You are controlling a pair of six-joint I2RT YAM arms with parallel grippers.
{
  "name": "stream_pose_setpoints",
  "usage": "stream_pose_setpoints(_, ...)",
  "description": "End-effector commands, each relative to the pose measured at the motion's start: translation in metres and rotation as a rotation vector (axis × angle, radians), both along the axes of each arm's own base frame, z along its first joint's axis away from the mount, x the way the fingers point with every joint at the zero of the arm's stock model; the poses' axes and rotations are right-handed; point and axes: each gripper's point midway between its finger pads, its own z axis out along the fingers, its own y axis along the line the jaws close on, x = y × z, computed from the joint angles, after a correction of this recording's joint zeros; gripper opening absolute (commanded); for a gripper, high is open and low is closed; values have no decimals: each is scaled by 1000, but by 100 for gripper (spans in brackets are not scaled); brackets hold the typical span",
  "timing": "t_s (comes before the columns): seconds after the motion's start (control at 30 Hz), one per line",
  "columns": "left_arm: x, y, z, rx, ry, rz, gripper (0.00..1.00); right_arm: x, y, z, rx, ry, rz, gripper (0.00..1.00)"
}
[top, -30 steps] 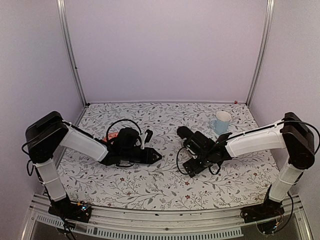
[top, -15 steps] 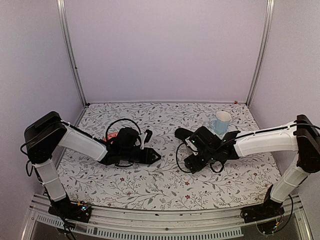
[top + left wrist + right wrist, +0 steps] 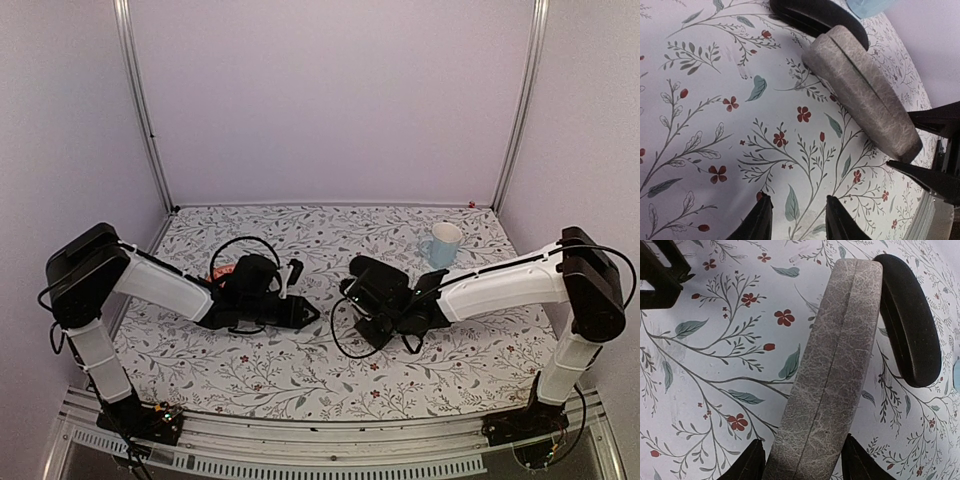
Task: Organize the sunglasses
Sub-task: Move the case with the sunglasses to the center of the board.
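Note:
Only a pink-red bit of the sunglasses [image 3: 221, 271] shows, behind my left arm; any other pair is out of view. My right gripper [image 3: 802, 462] is shut on the grey case [image 3: 832, 355], its fingers pressed against both long sides. That case lies flat on the floral cloth, with the black oval case [image 3: 910, 320] right beside it. My left gripper [image 3: 797, 220] hovers low over bare cloth, open and holding nothing. It points toward the grey case [image 3: 865, 95], a short way from its end. From above the left gripper [image 3: 310, 312] and the right gripper [image 3: 358, 305] nearly face each other.
A light blue mug [image 3: 442, 243] stands at the back right, behind the black case [image 3: 358, 266]. A black cable loops over my left arm [image 3: 240, 245]. Metal posts and walls close in the table at the back and sides.
My right arm has reached left toward the centre and its jaws have narrowed from wide open onto the grey case. The left arm has stayed still.

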Motion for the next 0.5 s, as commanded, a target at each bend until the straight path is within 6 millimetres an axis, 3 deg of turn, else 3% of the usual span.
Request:
stream_pose_setpoints(0.0,5,3,18,10,-53,19,38,-12,26,-13,-64,-41,129,52)
stream_pose_setpoints(0.17,6,18,27,26,-91,70,39,-21,42,-14,-116,-137,231,54)
stream_pose_setpoints(0.27,9,27,33,38,-117,97,40,-29,52,-8,-95,-164,267,67)
stream_pose_setpoints(0.37,11,32,39,51,-140,117,42,-34,50,1,-43,-165,256,84)
stream_pose_setpoints(0.47,13,36,44,56,-161,128,45,-40,45,11,38,-142,211,93)
